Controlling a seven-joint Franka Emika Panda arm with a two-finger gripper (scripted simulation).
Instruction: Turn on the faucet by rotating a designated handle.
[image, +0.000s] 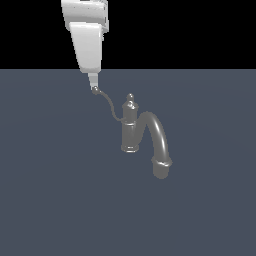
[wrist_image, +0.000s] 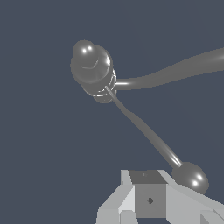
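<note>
Closest to the wrist camera, the gripper shows as pale grey blocks with a darker square face between them, and the small round knob at the end of the handle sits right against one of its sides. From the exterior view the gripper comes down from above, its narrow tip meeting the same knob; whether the fingers are spread or pressed together cannot be told from either view, since only one slim tip is visible there and the wrist view cuts the fingers off. From the knob the handle runs as a thin curved wire down toward the exterior view's right and joins the upright post of the faucet. That post is ringed, stands on the flat dark grey floor and carries a small finial on top. Beyond the post, a thick arched spout rises and bends down to the exterior view's right, ending in a collared mouth near the floor.
</note>
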